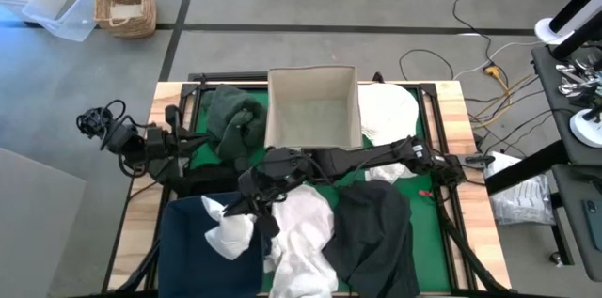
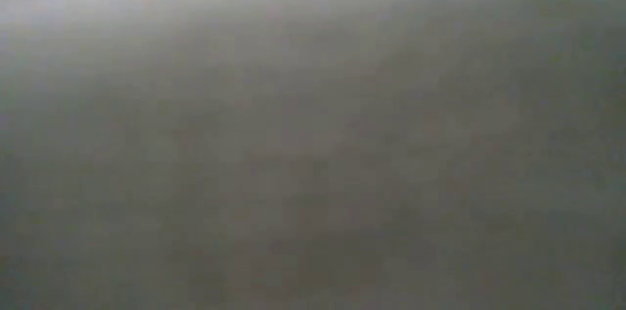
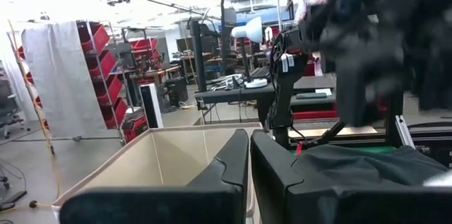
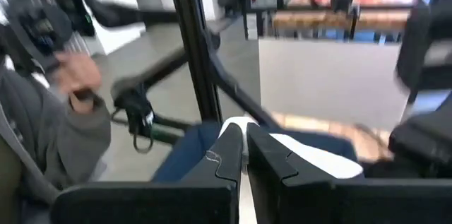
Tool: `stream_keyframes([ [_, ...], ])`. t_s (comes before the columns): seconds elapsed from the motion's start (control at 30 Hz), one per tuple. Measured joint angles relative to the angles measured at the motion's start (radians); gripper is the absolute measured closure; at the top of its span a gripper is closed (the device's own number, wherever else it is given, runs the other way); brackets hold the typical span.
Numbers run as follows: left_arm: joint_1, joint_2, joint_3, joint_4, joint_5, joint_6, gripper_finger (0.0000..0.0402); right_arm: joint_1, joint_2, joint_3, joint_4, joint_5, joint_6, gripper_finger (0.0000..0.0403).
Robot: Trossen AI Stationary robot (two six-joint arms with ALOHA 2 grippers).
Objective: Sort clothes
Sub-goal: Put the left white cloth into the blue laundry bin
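My right gripper point(image 1: 241, 207) reaches from the table's right side to the navy bin point(image 1: 188, 242) at the near left. It is shut on a white garment point(image 1: 229, 230) that hangs over the bin's opening. My left gripper point(image 3: 249, 136) is shut on nothing, drawn back at the table's left edge and pointing level toward the beige box point(image 1: 313, 108). A dark green garment point(image 1: 235, 121) lies left of the box and a white one point(image 1: 388, 113) right of it. Another white garment point(image 1: 303, 242) and a charcoal one point(image 1: 376, 237) lie on the green mat point(image 1: 428, 213) near the front. My right gripper pinches a bit of the white garment point(image 4: 237, 126) between its two fingers; white cloth shows in the slit between them. The fingers come nearly level from the table's right. The garment point(image 4: 311, 159) hangs below them over the bin's opening; edge or fold, I cannot tell.
Grey blur fills the low view. Black frame bars point(image 1: 442, 148) run around the mat. In the right wrist view a person's hand and grey sleeve point(image 4: 74, 83) show beyond the table's left side. On the floor stand a wicker basket point(image 1: 124, 2) and a clear tub point(image 1: 61, 11).
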Motion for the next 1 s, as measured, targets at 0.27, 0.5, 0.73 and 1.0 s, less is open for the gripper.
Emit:
stream_keyframes([
  [0.27,0.000,-0.001,0.003,-0.015,0.019,-0.025,0.0401,-0.002,0.032,-0.001,-0.142,0.024,0.000,0.0394],
  [0.5,0.000,-0.001,0.003,-0.061,0.035,-0.071,0.0401,-0.002,0.035,-0.001,-0.261,0.062,-0.026,0.0394],
  [0.73,0.000,0.000,-0.003,-0.071,0.035,-0.116,0.0401,-0.002,0.035,-0.001,-0.307,0.062,-0.051,0.0388],
  [1.0,0.000,0.002,-0.005,-0.102,0.036,-0.185,0.0401,-0.002,0.035,-0.001,-0.301,0.072,-0.106,0.0331],
])
